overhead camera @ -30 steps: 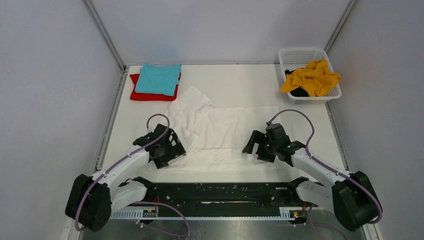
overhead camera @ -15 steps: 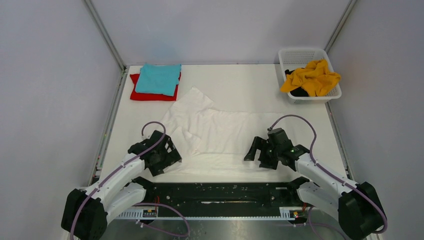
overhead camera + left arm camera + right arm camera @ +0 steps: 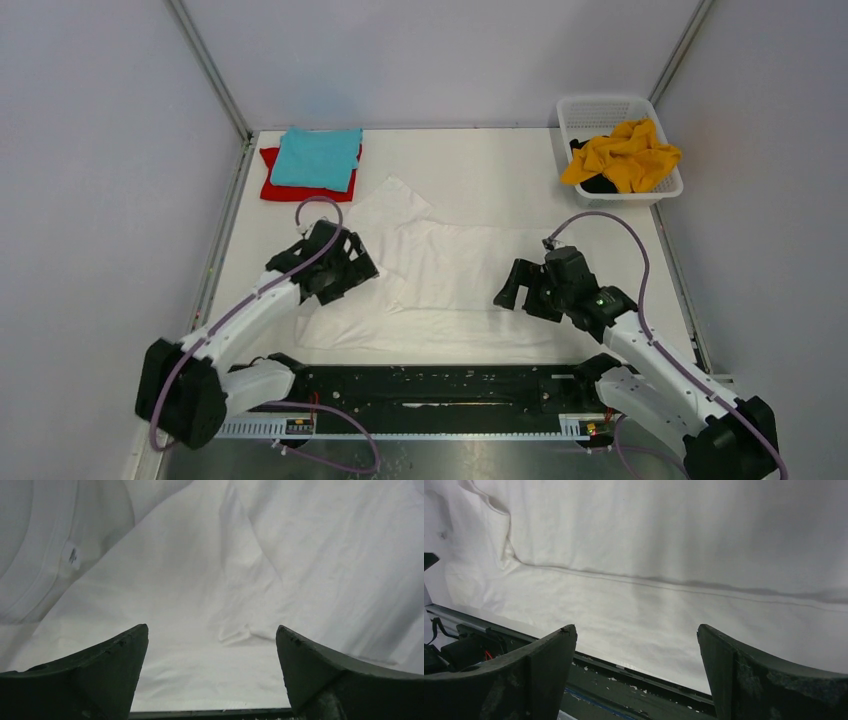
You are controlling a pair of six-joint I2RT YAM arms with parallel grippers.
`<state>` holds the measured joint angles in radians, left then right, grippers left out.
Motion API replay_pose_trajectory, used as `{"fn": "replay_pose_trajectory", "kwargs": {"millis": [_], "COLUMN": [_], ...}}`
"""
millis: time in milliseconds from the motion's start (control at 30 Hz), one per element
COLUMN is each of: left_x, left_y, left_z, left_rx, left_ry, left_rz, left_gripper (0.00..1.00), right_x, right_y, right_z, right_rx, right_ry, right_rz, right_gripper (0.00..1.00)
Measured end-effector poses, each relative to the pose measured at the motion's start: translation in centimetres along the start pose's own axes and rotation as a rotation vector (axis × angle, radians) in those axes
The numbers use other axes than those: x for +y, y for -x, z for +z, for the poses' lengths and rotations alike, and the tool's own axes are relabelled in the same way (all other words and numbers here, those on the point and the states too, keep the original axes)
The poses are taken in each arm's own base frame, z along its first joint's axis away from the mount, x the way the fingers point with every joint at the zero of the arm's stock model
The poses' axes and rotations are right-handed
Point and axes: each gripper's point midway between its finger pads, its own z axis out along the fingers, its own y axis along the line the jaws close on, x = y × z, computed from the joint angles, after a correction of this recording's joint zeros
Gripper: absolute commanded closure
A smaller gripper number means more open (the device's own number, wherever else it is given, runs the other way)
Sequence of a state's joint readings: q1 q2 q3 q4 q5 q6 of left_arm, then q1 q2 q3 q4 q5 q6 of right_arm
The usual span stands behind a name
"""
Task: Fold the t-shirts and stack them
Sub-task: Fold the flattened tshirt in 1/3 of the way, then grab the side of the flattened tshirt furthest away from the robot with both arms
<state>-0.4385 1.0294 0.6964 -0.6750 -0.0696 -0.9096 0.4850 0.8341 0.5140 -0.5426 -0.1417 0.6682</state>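
The white t-shirt [image 3: 445, 275] lies spread on the table's middle, with its near part folded over in a band along the front edge. It fills the left wrist view [image 3: 210, 580] and the right wrist view [image 3: 664, 545]. My left gripper [image 3: 345, 270] is open and empty over the shirt's left edge. My right gripper [image 3: 520, 290] is open and empty over the shirt's right part. The teal t-shirt [image 3: 317, 158] lies folded on the folded red t-shirt [image 3: 283, 186] at the back left. The mustard-yellow t-shirt [image 3: 625, 155] lies crumpled in the basket.
The white lattice basket [image 3: 600, 110] stands at the back right with a dark cloth [image 3: 600, 184] under the yellow shirt. The black rail [image 3: 440, 385] runs along the table's near edge. Grey walls close in the table on three sides.
My left gripper has moved up and toward the back, onto the shirt's left edge. My right gripper has lifted slightly to the right. The shirt's left side now lies flatter.
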Motion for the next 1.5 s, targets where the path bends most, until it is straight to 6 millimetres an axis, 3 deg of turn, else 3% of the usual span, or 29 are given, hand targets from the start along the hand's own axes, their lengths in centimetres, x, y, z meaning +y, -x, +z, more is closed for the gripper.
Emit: {"fn": "replay_pose_trajectory", "kwargs": {"millis": [200, 333, 600, 867, 967, 1067, 1167, 1267, 1333, 1500], "left_x": [-0.3, 0.5, 1.8, 4.1, 4.5, 1.8, -4.2, -8.6, -10.5, -13.1], "left_y": [0.3, -0.5, -1.2, -2.9, -2.6, 0.4, 6.2, 11.0, 13.5, 18.0], "left_z": [5.6, 7.2, 6.1, 4.0, 3.3, 2.0, 0.3, 0.1, 1.6, 9.6], "left_rx": [0.061, 0.094, 0.026, 0.010, 0.023, -0.006, -0.113, -0.188, -0.199, -0.154], "left_ry": [0.112, 0.155, 0.104, 0.089, 0.144, 0.147, 0.061, 0.025, 0.033, 0.119], "left_rz": [0.022, 0.021, -0.051, -0.105, -0.079, -0.031, 0.014, 0.051, 0.074, 0.138], "left_gripper": [0.01, 0.01, 0.01, 0.01, 0.01, 0.01, 0.01, 0.01, 0.01, 0.01], "right_x": [0.9, 1.3, 0.9, -1.2, -2.1, -2.7, -3.8, -4.6, -4.5, -4.5], "right_y": [1.0, 1.8, 3.6, 5.7, 7.3, 9.9, 13.5, 15.8, 16.8, 17.9], "right_z": [-0.6, -1.3, -2.4, -2.4, -2.9, -3.8, -4.2, -3.7, -3.1, -1.7], "right_rx": [-0.056, -0.113, -0.235, -0.333, -0.362, -0.374, -0.378, -0.341, -0.312, -0.276], "right_ry": [0.047, 0.070, 0.054, -0.079, -0.185, -0.283, -0.348, -0.405, -0.424, -0.442], "right_rz": [-0.022, -0.033, -0.043, -0.046, -0.047, -0.015, 0.074, 0.090, 0.070, 0.050], "right_gripper": [0.01, 0.00, 0.01, 0.01, 0.00, 0.00, 0.00, 0.00, 0.00, 0.01]}}
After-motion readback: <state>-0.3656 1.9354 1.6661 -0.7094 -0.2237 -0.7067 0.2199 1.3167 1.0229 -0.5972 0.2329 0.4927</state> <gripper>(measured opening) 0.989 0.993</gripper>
